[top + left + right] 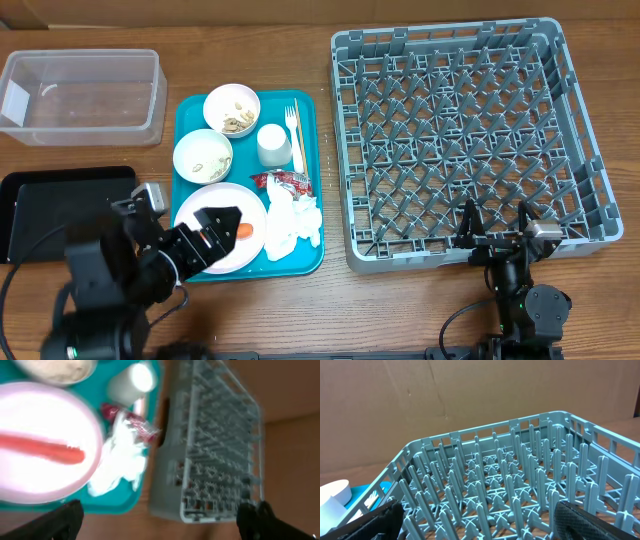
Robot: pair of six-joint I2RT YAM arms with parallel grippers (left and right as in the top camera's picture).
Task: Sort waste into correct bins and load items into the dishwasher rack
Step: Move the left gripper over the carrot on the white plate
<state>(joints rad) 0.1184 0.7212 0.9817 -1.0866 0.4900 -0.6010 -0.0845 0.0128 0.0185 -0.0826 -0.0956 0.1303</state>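
On the teal tray [312,150] lies a whitish-pink plate [235,255] with an orange carrot [246,232] on it. My left gripper [220,222] hangs open over the plate, holding nothing. Beside the plate are a crumpled napkin [292,225] and a red wrapper [285,181]. Two bowls with scraps [232,108] [203,155], a cup [274,145], a fork [291,125] and a wooden stick [299,150] sit farther back. The grey dishwasher rack [460,130] stands right. My right gripper [495,238] is open at its near edge. The left wrist view shows the carrot [45,450] and napkin [122,462].
A clear tub [80,95] stands at the back left. A black tray [60,205] lies at the left, partly under my left arm. Bare wood separates the teal tray from the rack. A cardboard wall [470,395] stands behind the rack.
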